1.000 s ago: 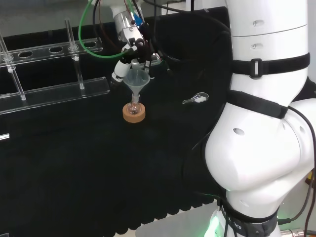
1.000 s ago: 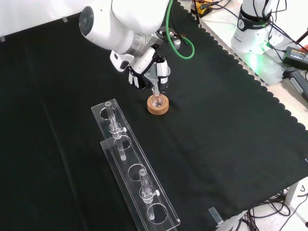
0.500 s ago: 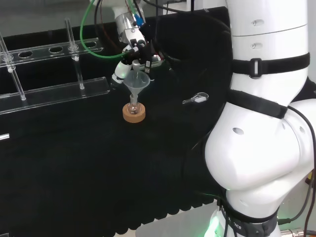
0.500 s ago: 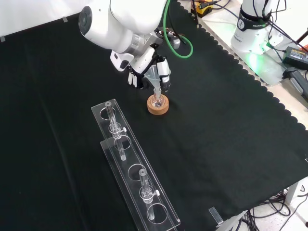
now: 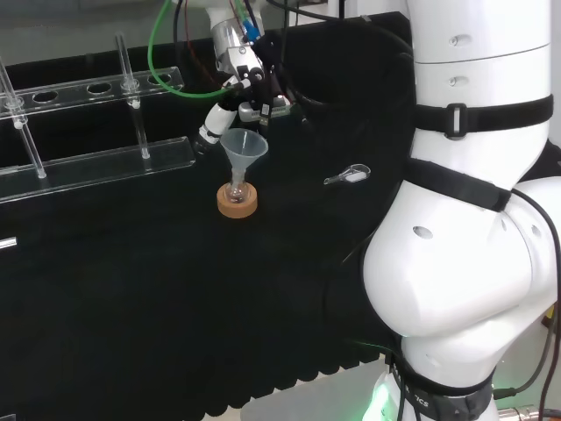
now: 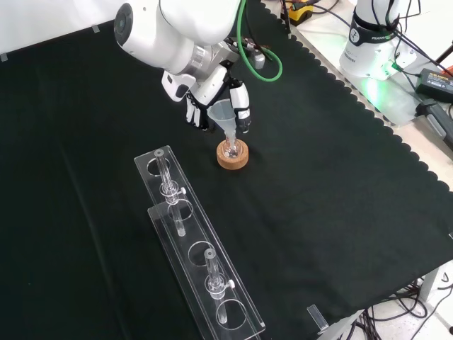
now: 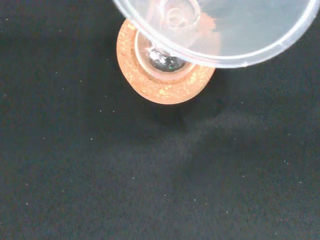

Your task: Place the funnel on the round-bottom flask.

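Observation:
A clear funnel stands upright with its stem in the neck of a small round-bottom flask, which rests on a cork ring. The hand is still around the funnel's rim, fingers relaxed and apart from it. In the front view the funnel shows between the fingers of the hand, above the cork ring. The wrist view looks down past the funnel's wide rim onto the flask and cork ring.
A clear rack with upright glass tubes stands at the left of the head view; in the front view the rack lies below the cork ring. A small shiny item lies to the right of the flask.
The hand has opened around the funnel, letting it go. The funnel stays seated in the flask on its cork ring.

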`<state>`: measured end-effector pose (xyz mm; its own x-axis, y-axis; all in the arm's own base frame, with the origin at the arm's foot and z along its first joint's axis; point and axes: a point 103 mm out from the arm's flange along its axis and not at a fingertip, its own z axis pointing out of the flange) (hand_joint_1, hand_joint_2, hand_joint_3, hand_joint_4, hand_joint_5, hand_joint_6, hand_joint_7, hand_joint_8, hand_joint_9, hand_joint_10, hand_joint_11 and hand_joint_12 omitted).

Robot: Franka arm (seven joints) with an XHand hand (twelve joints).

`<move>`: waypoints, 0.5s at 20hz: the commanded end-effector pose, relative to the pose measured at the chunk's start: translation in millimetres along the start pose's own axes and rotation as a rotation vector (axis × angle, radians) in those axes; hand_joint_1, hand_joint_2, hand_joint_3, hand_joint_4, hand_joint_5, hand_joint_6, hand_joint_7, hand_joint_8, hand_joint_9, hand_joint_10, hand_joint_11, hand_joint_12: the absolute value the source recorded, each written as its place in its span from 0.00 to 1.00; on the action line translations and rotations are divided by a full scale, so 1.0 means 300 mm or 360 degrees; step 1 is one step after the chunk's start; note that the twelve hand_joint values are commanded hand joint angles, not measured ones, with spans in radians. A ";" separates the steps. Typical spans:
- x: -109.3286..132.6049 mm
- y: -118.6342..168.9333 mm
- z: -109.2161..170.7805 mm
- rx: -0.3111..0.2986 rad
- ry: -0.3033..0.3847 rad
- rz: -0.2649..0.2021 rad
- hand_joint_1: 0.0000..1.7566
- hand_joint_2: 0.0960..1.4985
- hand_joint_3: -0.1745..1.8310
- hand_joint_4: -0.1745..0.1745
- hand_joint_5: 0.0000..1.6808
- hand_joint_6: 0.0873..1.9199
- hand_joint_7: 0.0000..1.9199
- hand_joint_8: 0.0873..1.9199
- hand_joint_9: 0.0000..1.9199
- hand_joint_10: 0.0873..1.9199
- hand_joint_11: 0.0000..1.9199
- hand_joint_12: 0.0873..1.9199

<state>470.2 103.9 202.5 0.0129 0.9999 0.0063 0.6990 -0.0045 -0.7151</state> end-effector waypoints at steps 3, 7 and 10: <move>0.030 -0.002 -0.004 -0.0009 0.0013 0.0023 0.28 0.48 0.19 0.00 0.23 0.41 0.12 0.58 0.26 0.49 0.33 0.67; 0.019 -0.007 -0.007 -0.0030 0.0021 0.0018 0.27 0.49 0.19 0.00 0.22 0.39 0.08 0.56 0.22 0.49 0.29 0.69; 0.010 -0.017 -0.015 -0.0063 0.0018 0.0010 0.24 0.49 0.17 0.00 0.10 0.23 0.02 0.30 0.06 0.45 0.15 0.75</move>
<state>470.8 111.0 206.1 0.0248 0.9997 0.0029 0.7123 -0.0156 -0.7017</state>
